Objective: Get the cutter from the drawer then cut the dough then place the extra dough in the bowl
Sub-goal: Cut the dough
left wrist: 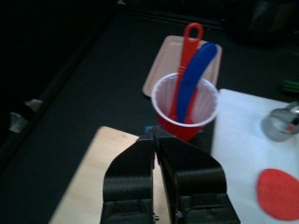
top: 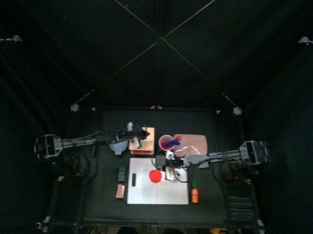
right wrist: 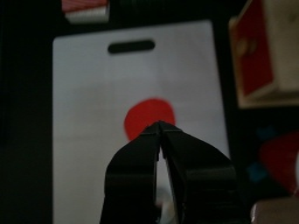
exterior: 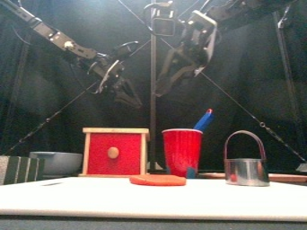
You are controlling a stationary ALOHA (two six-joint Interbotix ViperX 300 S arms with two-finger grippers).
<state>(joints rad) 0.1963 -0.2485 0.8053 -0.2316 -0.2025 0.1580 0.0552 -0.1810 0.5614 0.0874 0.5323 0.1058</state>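
We see the cutter (exterior: 246, 169): shiny metal ring w/ wire handle, upright near the cup (exterior: 182, 151). Dough (exterior: 157, 180) is a flat red disc. L gripper (left wrist: 156, 138) & R gripper (right wrist: 162, 127) both clenched, empty.

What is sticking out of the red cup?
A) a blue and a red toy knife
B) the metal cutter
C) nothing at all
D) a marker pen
A: the red cup has a blue toy knife and a red toy knife standing in it, while the metal cutter stands on its own off to the cup's side.
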